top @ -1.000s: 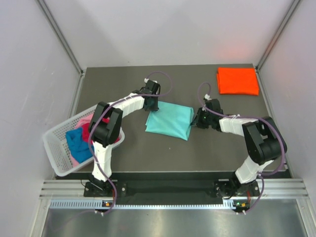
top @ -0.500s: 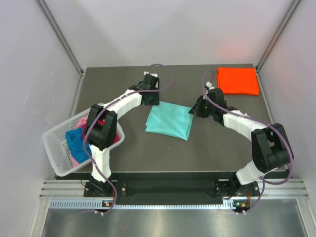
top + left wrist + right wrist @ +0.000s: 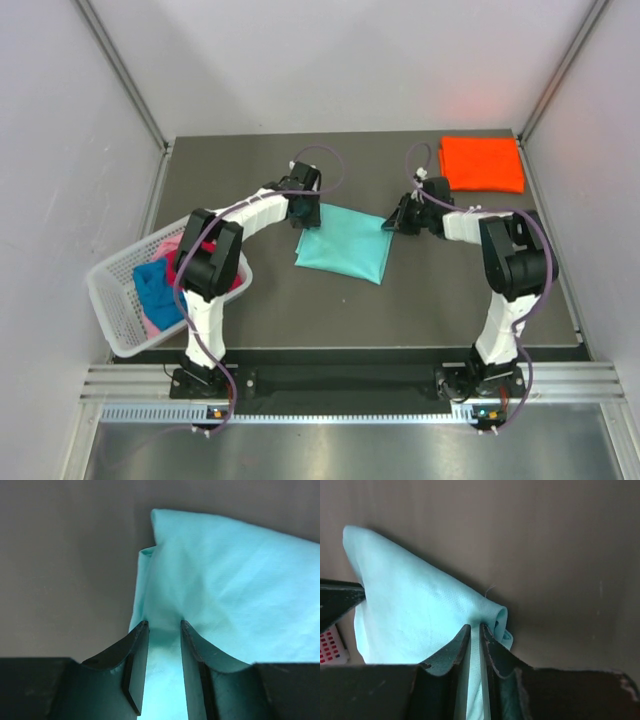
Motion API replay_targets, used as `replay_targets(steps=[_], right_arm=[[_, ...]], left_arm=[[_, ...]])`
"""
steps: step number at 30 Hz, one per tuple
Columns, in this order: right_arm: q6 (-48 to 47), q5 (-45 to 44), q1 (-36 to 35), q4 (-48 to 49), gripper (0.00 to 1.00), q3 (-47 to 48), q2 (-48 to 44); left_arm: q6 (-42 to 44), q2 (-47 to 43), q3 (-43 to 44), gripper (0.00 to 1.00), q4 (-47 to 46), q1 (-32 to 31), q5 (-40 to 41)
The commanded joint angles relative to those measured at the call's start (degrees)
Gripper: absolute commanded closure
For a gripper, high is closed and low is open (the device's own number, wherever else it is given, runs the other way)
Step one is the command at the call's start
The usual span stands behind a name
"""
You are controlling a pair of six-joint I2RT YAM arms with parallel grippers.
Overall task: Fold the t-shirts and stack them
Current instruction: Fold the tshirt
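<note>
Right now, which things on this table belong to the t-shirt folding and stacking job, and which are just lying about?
Part of the job:
teal t-shirt, mid-table
folded orange t-shirt, far right corner
blue shirt, red shirt and pink shirt, in the basket

Just there:
white basket
table

- Teal t-shirt [image 3: 343,243]: plain teal-aqua, no print.
- Orange t-shirt [image 3: 482,164]: plain bright orange.
- Basket [image 3: 112,305]: white plastic, open lattice pattern.
- T-shirts inside the basket: one blue [image 3: 155,290], one magenta-red [image 3: 178,265], one pink [image 3: 163,244], all plain.
- Bench [image 3: 300,310]: dark grey-brown, matt, uniform.
- Arms [image 3: 255,210]: white shells, black joints, purple cables.
- Fingers [image 3: 136,652]: black.
</note>
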State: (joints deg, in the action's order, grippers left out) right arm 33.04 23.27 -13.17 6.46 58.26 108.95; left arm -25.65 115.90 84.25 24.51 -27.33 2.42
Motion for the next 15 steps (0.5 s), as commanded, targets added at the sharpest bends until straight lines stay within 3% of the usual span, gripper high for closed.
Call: replay_targets(steps=[1, 9, 15], right_arm=[[-3.2, -1.6, 1.7, 1.5, 0.86, 1.2, -0.4], [-3.6, -0.5, 0.8, -5.0, 0.80, 1.4, -12.5], [-0.3, 0.9, -4.4, -5.1, 0.80, -5.1, -21.0]], left_arm=[[-1.2, 1.0, 0.8, 0.63, 1.0, 0.6, 1.5], [0.7, -3.7, 4.7, 0.62, 5.3, 0.6, 2.4], [-1.2, -9.9, -2.5, 0.62, 1.8, 0.3, -8.8]])
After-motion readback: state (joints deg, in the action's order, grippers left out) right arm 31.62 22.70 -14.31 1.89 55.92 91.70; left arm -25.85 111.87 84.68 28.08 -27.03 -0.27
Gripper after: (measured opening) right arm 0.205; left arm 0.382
